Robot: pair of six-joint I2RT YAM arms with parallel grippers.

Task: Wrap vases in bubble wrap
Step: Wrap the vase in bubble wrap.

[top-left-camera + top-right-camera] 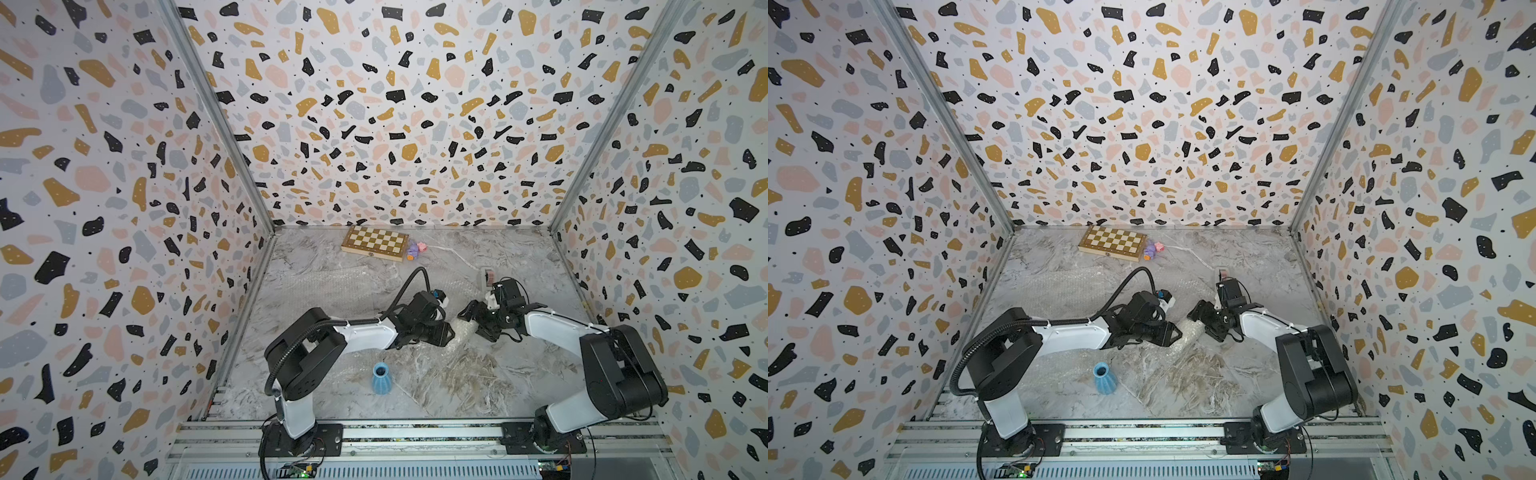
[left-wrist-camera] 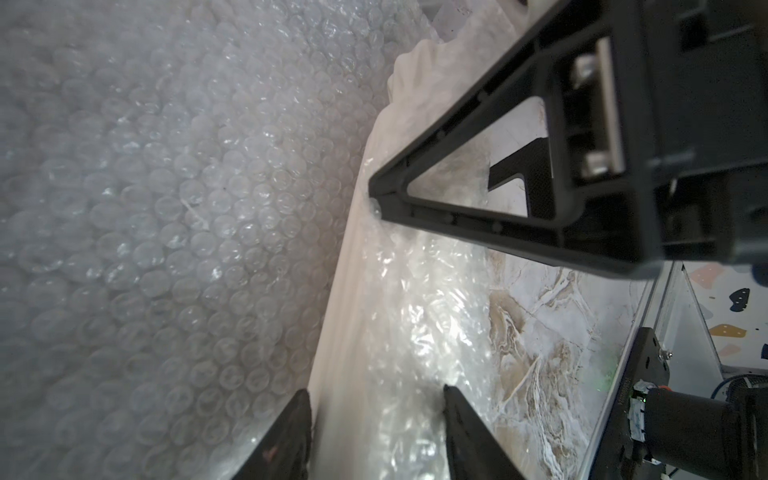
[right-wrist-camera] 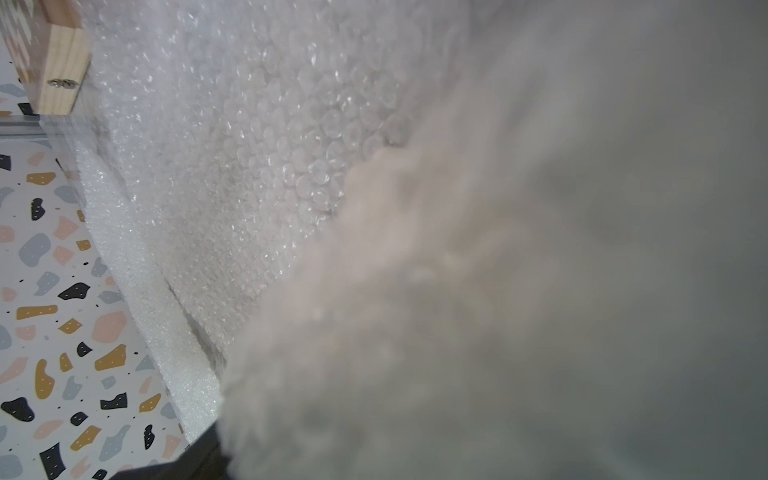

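The left gripper (image 2: 376, 388) clasps the cream vase (image 2: 345, 332) across its body, with a finger flush on each side through the bubble wrap (image 2: 166, 208). The right gripper (image 2: 432, 187) is spread wide and pinches nothing that I can see. One of its fingertips rests on the wrap over the vase, near the scalloped rim.

The vase lies on its side mid-table between the two grippers. It is only partly covered, and a bare cream strip shows. The likeliest failure is the loose flap springing open, since a single fingertip pins it and the film is slick. The round, ribbed body could also roll or slip inside the plastic if the left hold loosens. A sweep of either arm toward the near left could topple the blue vase (image 1: 380, 379), which stands upright and unwrapped on the marble table (image 1: 457, 386).
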